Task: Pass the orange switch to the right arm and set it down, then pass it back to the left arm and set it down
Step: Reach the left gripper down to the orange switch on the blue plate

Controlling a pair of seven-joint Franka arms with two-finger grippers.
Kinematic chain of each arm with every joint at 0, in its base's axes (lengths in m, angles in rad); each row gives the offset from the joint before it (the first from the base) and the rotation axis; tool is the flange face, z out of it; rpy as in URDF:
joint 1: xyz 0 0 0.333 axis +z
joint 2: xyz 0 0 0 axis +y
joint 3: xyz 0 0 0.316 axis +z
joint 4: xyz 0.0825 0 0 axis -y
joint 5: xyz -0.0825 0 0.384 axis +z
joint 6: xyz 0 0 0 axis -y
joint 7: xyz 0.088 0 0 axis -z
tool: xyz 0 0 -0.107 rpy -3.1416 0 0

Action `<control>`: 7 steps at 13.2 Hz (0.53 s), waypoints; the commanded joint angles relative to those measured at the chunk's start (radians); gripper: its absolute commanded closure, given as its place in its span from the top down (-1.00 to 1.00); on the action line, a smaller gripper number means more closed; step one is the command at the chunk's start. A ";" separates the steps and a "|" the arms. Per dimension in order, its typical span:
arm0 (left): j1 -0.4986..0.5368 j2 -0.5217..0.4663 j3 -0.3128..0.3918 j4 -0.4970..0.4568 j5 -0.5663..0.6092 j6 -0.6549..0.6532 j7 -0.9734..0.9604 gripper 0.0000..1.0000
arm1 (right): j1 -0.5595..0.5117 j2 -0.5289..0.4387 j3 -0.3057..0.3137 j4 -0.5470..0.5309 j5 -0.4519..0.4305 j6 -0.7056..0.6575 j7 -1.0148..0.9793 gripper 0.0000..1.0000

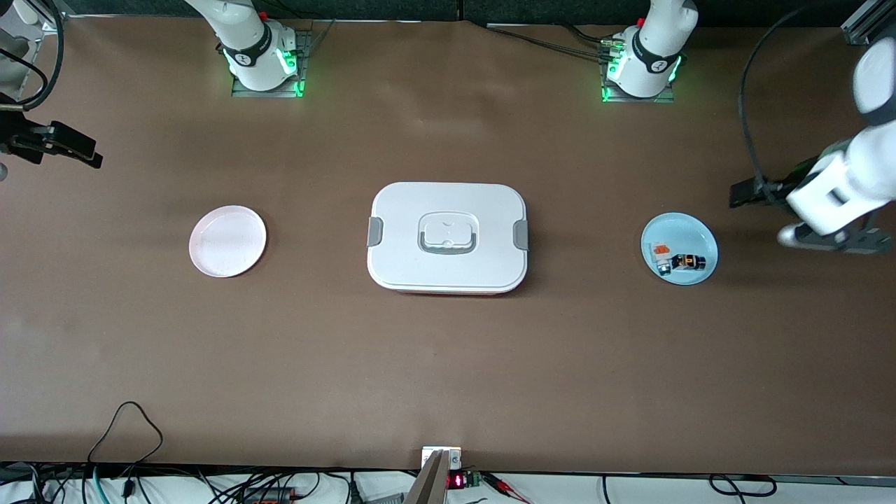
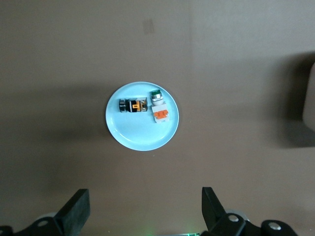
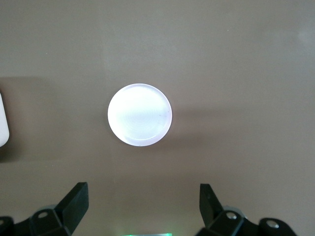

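Orange switch (image 2: pixel 132 105) on blue plate (image 2: pixel 129 137), below open left gripper (image 2: pixel 142 209)

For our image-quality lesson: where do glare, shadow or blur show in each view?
Front view: the left arm looks blurred; the box casts soft shadow. Right wrist view: the pink plate is washed out by glare. Left wrist view: the blue plate is evenly lit, with broad shadows on the table.
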 commanded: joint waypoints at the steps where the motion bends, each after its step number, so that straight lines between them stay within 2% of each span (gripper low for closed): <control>1: 0.008 0.089 0.003 0.026 0.016 0.036 0.006 1.00 | -0.001 -0.009 -0.003 0.007 0.012 -0.017 -0.006 1.00; 7: 0.097 0.299 0.006 0.012 0.008 0.197 0.109 1.00 | 0.007 0.070 0.004 0.007 0.015 -0.005 -0.003 1.00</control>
